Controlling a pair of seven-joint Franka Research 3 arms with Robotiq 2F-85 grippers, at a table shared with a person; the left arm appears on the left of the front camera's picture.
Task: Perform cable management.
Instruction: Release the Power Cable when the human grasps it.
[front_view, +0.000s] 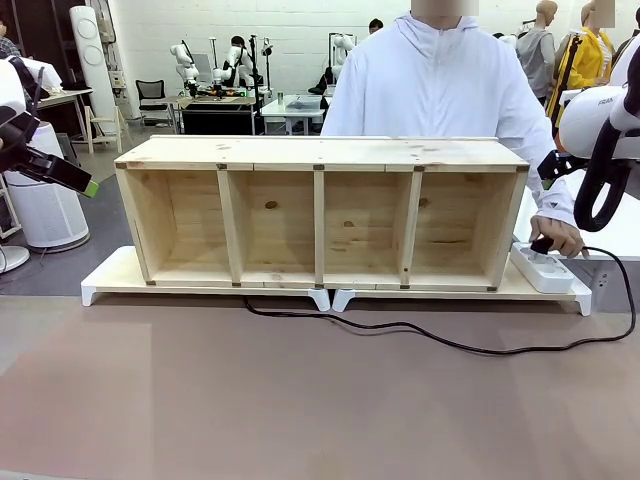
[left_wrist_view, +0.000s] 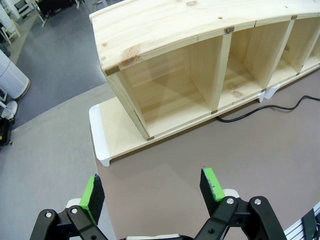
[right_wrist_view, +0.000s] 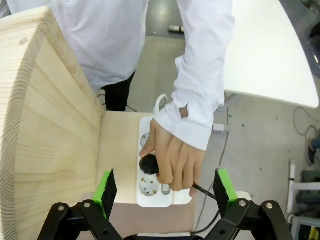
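The black cable (front_view: 500, 352) comes out from under the wooden shelf (front_view: 320, 150), snakes across the brown table and loops up on the right. A person's hand (right_wrist_view: 175, 160) holds its plug (right_wrist_view: 149, 164) at the white power strip (right_wrist_view: 150, 192) (front_view: 545, 272), the same strip lying to the right of the shelf. My right gripper (right_wrist_view: 165, 185) hovers open just above that hand and strip, touching nothing. My left gripper (left_wrist_view: 152, 187) is open and empty, high off the shelf's left end. A stretch of the cable (left_wrist_view: 260, 110) lies beyond it.
The shelf has several open compartments and stands on a low wooden riser with white feet (front_view: 320, 297). The person stands close behind it. A white round appliance (front_view: 45, 210) stands on the floor at the left. The brown tabletop (front_view: 300, 400) stretches in front.
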